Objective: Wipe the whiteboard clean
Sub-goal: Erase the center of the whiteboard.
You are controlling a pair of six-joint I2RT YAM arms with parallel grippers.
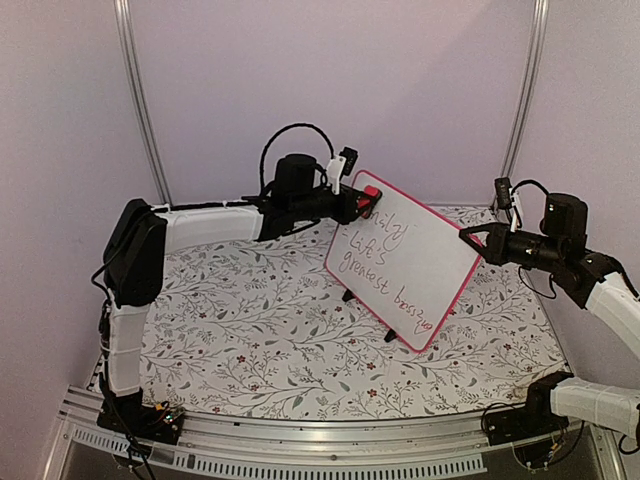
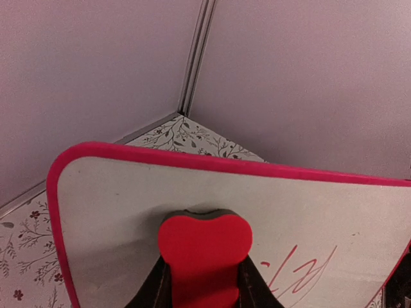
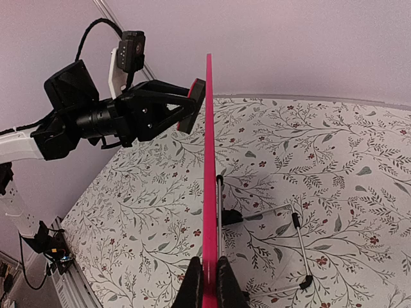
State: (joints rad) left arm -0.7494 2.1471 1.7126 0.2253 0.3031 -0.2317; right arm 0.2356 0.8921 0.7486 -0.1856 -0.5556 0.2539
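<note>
Left gripper (image 2: 205, 277): nearest the left wrist camera, its two dark fingers (image 2: 157, 285) are clamped on the sides of a red eraser (image 2: 204, 247).
Eraser: its rounded far end sits against the white face of the whiteboard (image 2: 115, 212), just below the top frame and near one rounded corner. From the side it appears to touch the board.
Right gripper (image 3: 207, 282): closed on the pink-red edge of the board, one finger on each face (in the right wrist view the board shows only as a thin upright strip).
Whiteboard position: right of centre on the floral tablecloth (image 1: 250, 330), between the two arms. It is tilted, with its top toward the back wall and its long side sloping down to the right in the top view.
Feet: two small black feet (image 1: 347, 296) under the lower edge rest on the cloth. A thin wire stand (image 3: 298, 244) props the board from behind.
Writing: several lines of red handwriting (image 1: 385, 262) cover the face. "Life's" and "greatest" can be read, and the other words are unclear.
Eraser against writing: it sits at the upper left corner, at the start of the first line.
Arms: the left arm reaches across from the left and the right arm comes in from the right side.
Front edge: an aluminium rail (image 1: 300, 440) carries both bases.
</note>
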